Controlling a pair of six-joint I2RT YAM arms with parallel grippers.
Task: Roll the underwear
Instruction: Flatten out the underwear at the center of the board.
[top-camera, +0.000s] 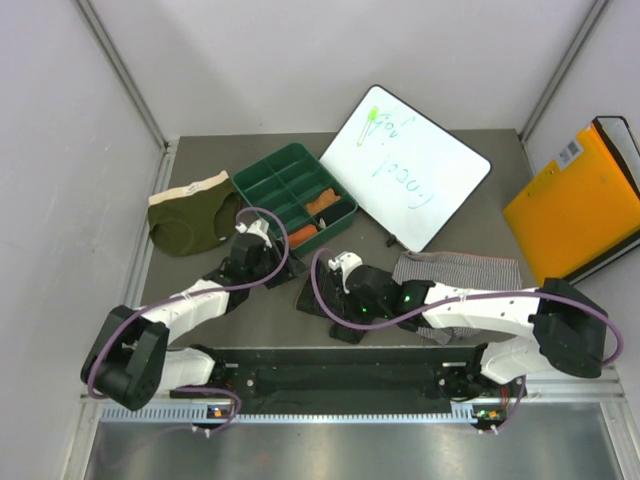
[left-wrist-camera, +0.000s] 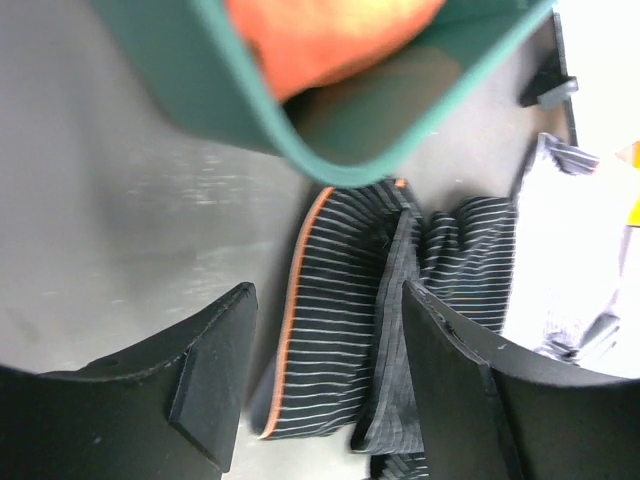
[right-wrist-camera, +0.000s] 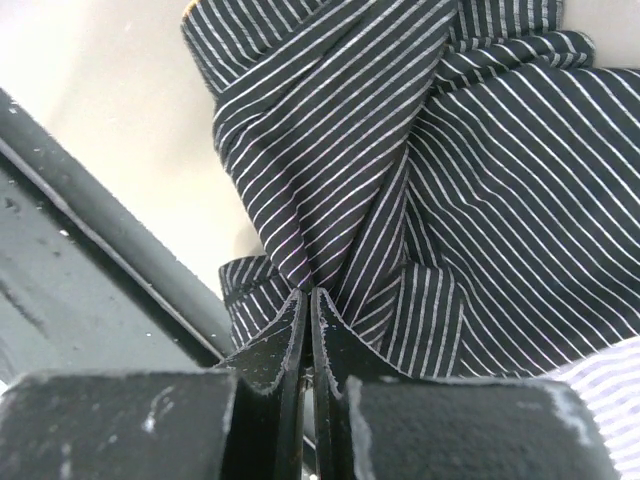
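Black striped brief (right-wrist-camera: 450, 200) is bunched on the table (top-camera: 180, 275) at centre front, just near of the green tray (top-camera: 262, 172); the right gripper (right-wrist-camera: 306, 292) has its fingers pressed together on a fold of it, with creases fanning out from the tips. Left gripper (left-wrist-camera: 328, 300) sits over the brief's orange-trimmed edge by the tray corner, fingers apart and holding nothing; can't tell if they touch the cloth. Olive brief (top-camera: 188, 218) lies flat left of the tray, the grey striped brief (top-camera: 470, 270) is right of the black one beside the right arm, and an orange item (top-camera: 322, 200) sits in the tray.
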